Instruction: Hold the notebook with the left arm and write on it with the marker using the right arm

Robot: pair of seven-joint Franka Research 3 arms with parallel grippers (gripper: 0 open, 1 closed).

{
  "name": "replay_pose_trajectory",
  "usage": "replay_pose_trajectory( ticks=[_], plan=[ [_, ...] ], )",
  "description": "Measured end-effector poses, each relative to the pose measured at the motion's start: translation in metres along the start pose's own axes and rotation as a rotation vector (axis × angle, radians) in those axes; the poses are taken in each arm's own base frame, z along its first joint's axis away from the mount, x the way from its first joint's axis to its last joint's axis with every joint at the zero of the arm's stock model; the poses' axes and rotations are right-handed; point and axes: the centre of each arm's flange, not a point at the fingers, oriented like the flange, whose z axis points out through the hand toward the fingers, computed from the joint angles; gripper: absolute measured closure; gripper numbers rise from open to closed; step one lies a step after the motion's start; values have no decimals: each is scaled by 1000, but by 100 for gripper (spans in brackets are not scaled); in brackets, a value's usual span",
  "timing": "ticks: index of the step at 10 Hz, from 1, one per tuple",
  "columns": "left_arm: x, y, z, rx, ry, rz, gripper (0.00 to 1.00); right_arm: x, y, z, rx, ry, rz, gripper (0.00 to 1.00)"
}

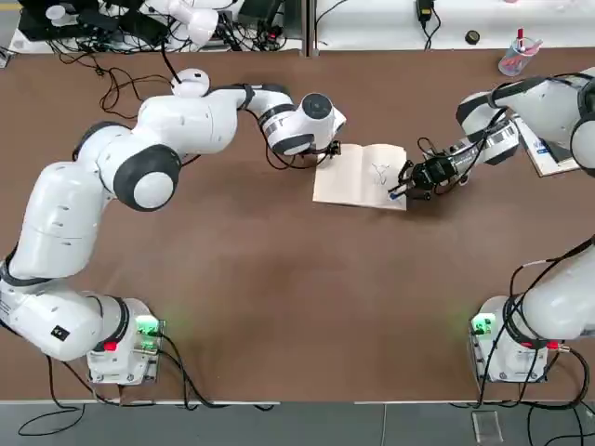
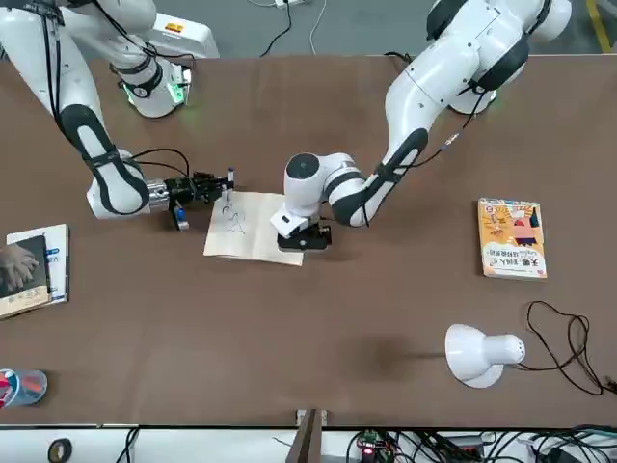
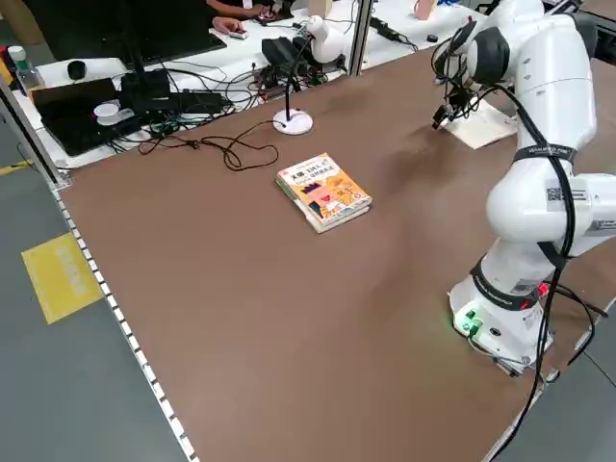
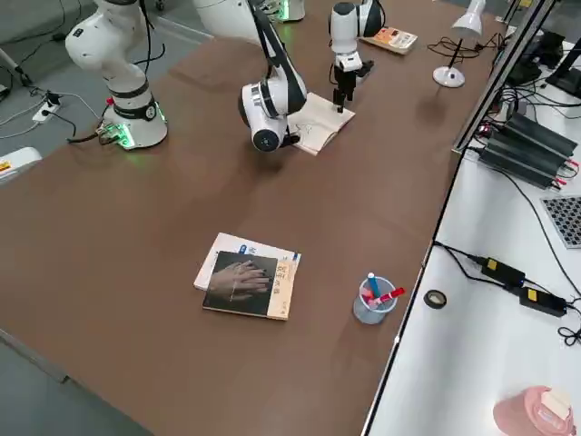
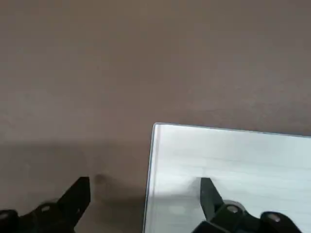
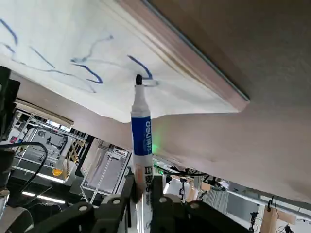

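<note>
The notebook [image 1: 361, 177] lies open mid-table, cream pages up, with blue scribbles on them. My left gripper [image 1: 327, 141] points down at its far left corner; in the left wrist view the left gripper [image 5: 143, 187] is open, one finger [image 5: 209, 191] on the page [image 5: 233, 155] and the other on the table beside the edge. My right gripper [image 1: 416, 177] reaches in from the right, shut on the marker [image 1: 398, 190]. In the right wrist view the marker [image 6: 141, 136] has its dark tip touching the page [image 6: 58, 43] at a blue stroke.
An orange-yellow book [image 2: 511, 237] lies on the robot's left, with a white desk lamp [image 2: 477, 353] and its cable beyond it. On the robot's right are a dark-covered book [image 4: 245, 282] and a clear cup of pens [image 4: 372, 300] near the far edge.
</note>
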Motion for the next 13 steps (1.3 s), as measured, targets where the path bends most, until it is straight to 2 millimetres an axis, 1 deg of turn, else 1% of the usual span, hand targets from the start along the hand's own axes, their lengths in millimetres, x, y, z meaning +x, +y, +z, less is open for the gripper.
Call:
replay_pose_trajectory(
  ticks=[3,8,13],
  plan=[
    [0,0,0,0,0,0,0,2,-5,-4,6,19,-8,82],
    [0,0,0,0,0,0,0,4,-5,-8,13,29,-14,82],
    [0,0,0,0,0,0,0,8,-3,-22,30,50,-29,82]
  ],
)
